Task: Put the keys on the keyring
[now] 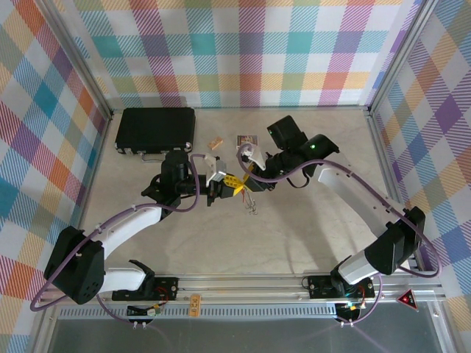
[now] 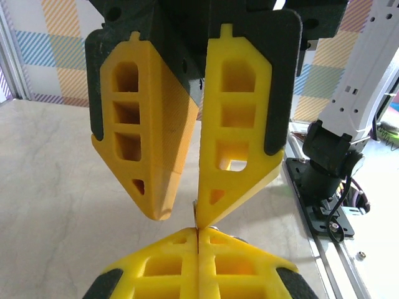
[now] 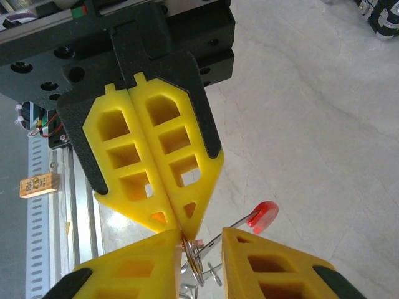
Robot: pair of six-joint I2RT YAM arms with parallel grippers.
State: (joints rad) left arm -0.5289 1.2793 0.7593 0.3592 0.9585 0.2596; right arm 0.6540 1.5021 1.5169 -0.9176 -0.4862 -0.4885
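Tiny red-headed key (image 3: 262, 216), thin grey keyring (image 3: 192, 256)

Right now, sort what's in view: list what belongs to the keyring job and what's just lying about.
For the job:
- key, red head on a thin metal shank
- keyring, thin metal, next to the key

Lying about:
- black case, far left of the table
- small tan block, right of the case
- small printed card, right of the block

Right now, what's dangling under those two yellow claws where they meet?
The thin metal keyring hangs there over the table, a red-headed key jutting beside it. The shut left claw covers the ring's top, so its held part is hidden.
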